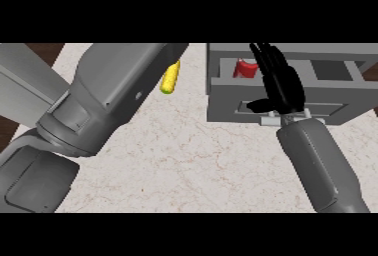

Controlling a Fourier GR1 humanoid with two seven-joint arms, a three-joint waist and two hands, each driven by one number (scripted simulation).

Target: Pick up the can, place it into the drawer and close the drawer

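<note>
One hand shows: the right hand (279, 82), black, its fingers straight and stretched over the front of the grey drawer (284, 107). It holds nothing. The left hand is out of view; only its big grey forearm crosses the left of the view. The red can (246, 68) lies inside the drawer's open compartment, just left of the fingers, so the placing looks done and closing is what remains.

The risk now, as I judge it, lies in the push. The fingers sit over the opening, not clearly against the front, so they could catch the can or get pinched as the drawer slides. An off-centre push might skew it. A yellow thing (170, 78), perhaps corn, lies on the surface (192, 155), well clear.
</note>
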